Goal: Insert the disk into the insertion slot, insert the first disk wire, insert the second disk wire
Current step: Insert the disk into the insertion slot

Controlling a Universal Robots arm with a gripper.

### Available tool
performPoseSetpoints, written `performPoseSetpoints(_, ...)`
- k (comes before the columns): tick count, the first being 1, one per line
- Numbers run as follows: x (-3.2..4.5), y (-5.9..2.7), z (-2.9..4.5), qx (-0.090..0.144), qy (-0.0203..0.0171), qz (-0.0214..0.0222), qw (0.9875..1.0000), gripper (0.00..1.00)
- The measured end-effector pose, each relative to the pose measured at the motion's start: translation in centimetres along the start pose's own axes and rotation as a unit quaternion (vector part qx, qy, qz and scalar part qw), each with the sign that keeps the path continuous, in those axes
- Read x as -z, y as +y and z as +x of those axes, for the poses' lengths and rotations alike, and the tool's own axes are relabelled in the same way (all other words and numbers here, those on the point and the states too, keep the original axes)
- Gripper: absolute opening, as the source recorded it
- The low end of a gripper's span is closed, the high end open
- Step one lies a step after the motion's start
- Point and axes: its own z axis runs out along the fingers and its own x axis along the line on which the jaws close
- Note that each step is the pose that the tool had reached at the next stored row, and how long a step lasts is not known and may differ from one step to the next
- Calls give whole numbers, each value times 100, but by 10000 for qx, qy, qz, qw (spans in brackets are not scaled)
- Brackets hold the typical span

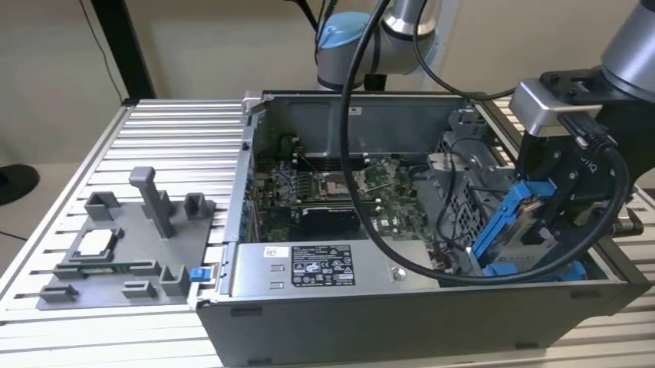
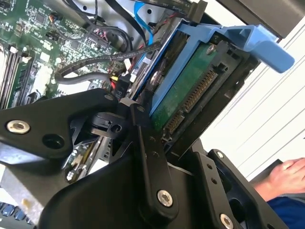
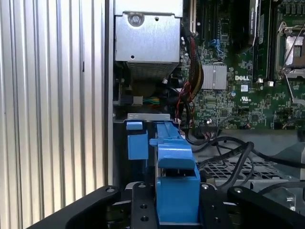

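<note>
The disk (image 1: 515, 224), silver-grey in a bright blue carrier, hangs tilted at the open computer case's front corner on the exterior view's right. My gripper (image 1: 553, 211) is shut on it from above. In the second wrist view the disk (image 2: 190, 90) shows its green circuit side and connector, with my gripper (image 2: 174, 140) clamped on its end. In the first wrist view the blue carrier (image 3: 175, 176) sits between my fingers (image 3: 143, 205). The insertion slot (image 3: 137, 142), with its blue rail, lies right beside and under it; blue slot plastic (image 1: 557, 270) shows below the disk. Loose black wires (image 3: 228, 148) lie beside the slot.
A grey labelled power-supply box (image 1: 307, 268) fills the case's front, with the motherboard (image 1: 338, 192) behind it. A grey fixture tray (image 1: 123, 245) sits on the ribbed aluminium table (image 1: 174, 130) on the exterior view's left. A person's hand (image 2: 286, 176) rests outside the case.
</note>
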Motion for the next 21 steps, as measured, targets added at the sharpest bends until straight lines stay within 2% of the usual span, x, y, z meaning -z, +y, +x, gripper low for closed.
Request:
performPoseSetpoints(9,-3,0,0,0,-2,0,10000,0)
performPoseSetpoints(10,-3,0,0,1,-1,0,10000,100)
performPoseSetpoints(15,21,0,-1,0,0,0,10000,100)
performPoseSetpoints(21,111,2,-6,0,0,0,10000,100)
